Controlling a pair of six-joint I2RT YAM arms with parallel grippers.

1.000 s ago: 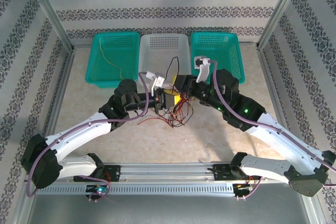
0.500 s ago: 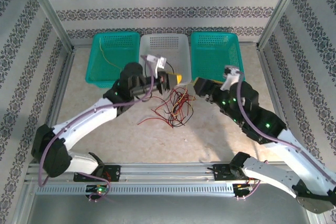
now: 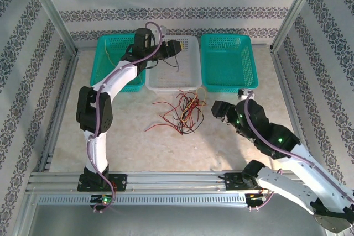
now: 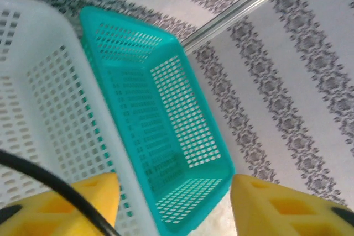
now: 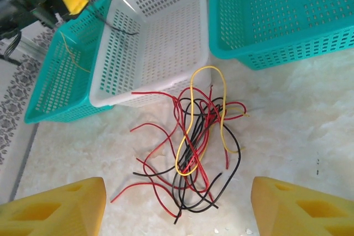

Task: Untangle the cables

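- Sorting looks partly done. One thin yellow wire (image 5: 72, 56) lies alone in the teal plastic mesh basket on the far left (image 3: 102, 81), well apart from the rest.
- A thin black wire (image 5: 119, 29) hangs from the left pincer (image 3: 177, 44) down into the white plastic mesh basket in the far middle (image 3: 171, 85). In the left wrist view it runs across one yellow finger pad (image 4: 94, 192).
- The left pincer's pads stand spread wide, so the black wire looks draped on it rather than pinched. I judge it is being dropped into the white basket.
- Most of the work is left: a loose tangle of red, black and yellow wires (image 5: 199, 136) lies on the pale worktop (image 3: 127, 147), just near of the white basket and between the two arms.
- The right pincer (image 5: 178, 192) hovers just right of that tangle, spread open and touching nothing.
- In the teal plastic mesh basket on the far right (image 3: 229, 85) I can make out no wire.
- It is hard to tell how many strands make up the tangle, or which cross over which, because they overlap closely in the middle.
- The lower end of the black wire is hard to follow against the white mesh, so I cannot tell whether it rests on the basket floor.
- In the top view the left arm covers the right side of the far-left basket.
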